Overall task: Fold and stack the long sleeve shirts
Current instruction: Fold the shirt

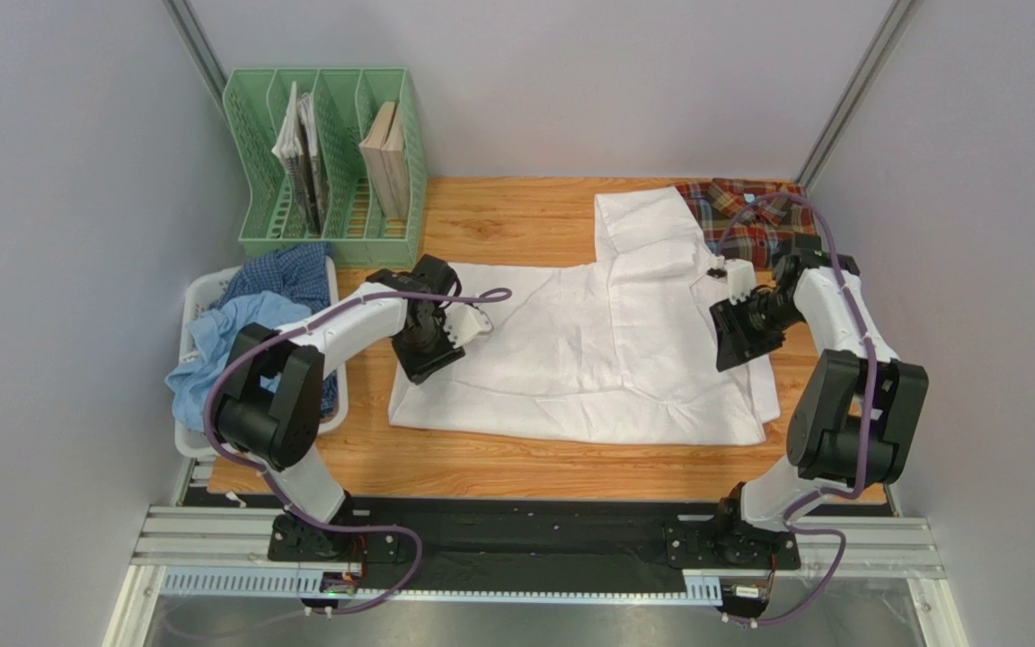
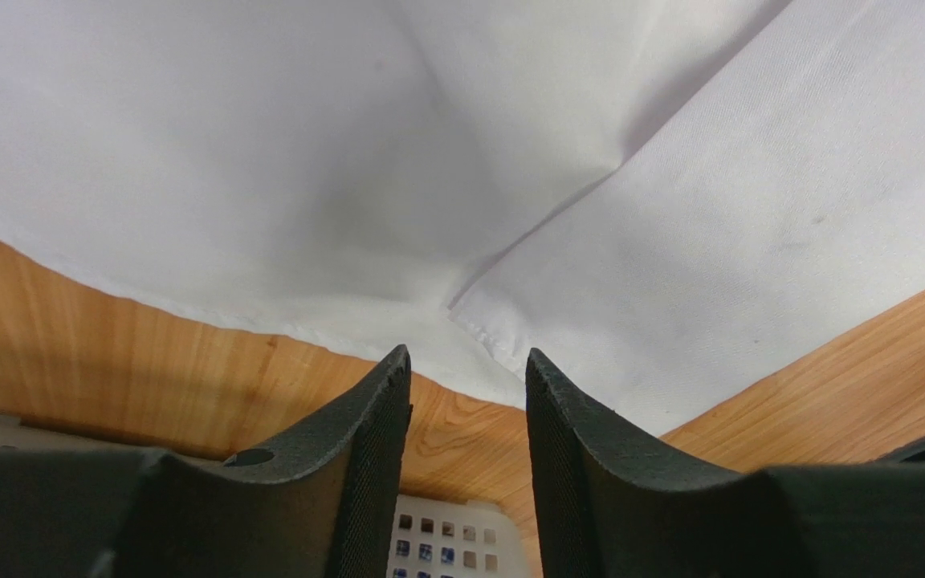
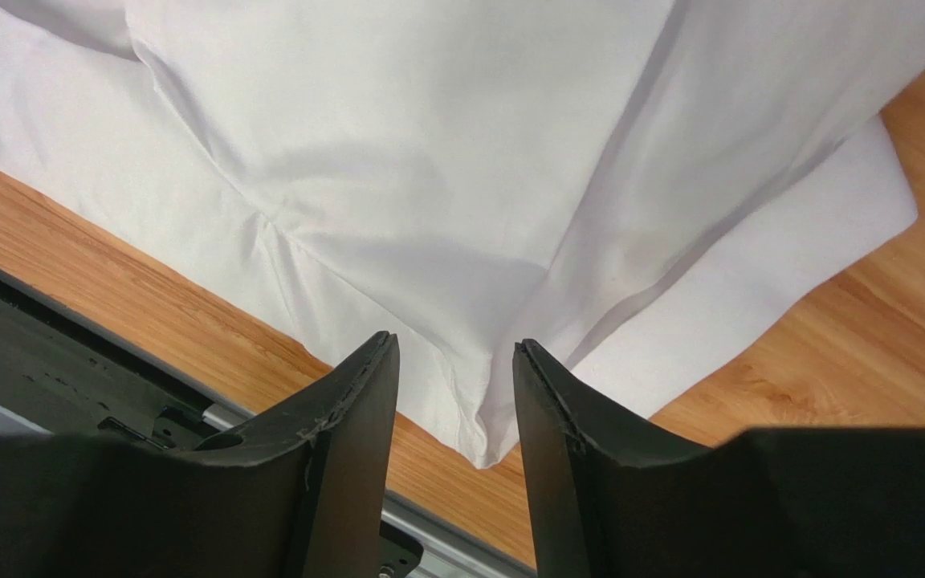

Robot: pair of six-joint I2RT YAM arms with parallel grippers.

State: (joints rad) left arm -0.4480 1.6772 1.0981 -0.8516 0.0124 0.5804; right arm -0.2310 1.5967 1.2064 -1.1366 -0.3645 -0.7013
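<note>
Most of the two blue shirts (image 1: 261, 328) is hidden from you: they are bunched in the white plastic basket (image 1: 199, 291) at the left edge of the worktop (image 1: 537, 205), and the left arm crosses in front of them. One is pale blue, the other a darker check, but you cannot tell collars or sleeves in that heap. The right arm covers part of the plaid shirt (image 1: 750, 223), which lies at the far right of the worktop.

The white shirt (image 1: 591, 344) lies spread across the middle of the worktop. It is smooth, matte woven cloth with soft creases, and its collar end reaches the far side, touching the plaid shirt.

The left claw (image 2: 467, 361) is over the shirt's left edge with its black, finely ribbed fingers (image 2: 365, 452) apart. Bare wood grain and part of the white basket show in the gap, and a stitched hem lies just beyond the tips. The right claw (image 3: 455, 349) is over the shirt's near right part, also parted. A layered corner of white cloth shows through the gap, but the tips do not touch it.

A mint green slotted file rack (image 1: 327, 162) stands at the far left. It holds thin books too small to read.
</note>
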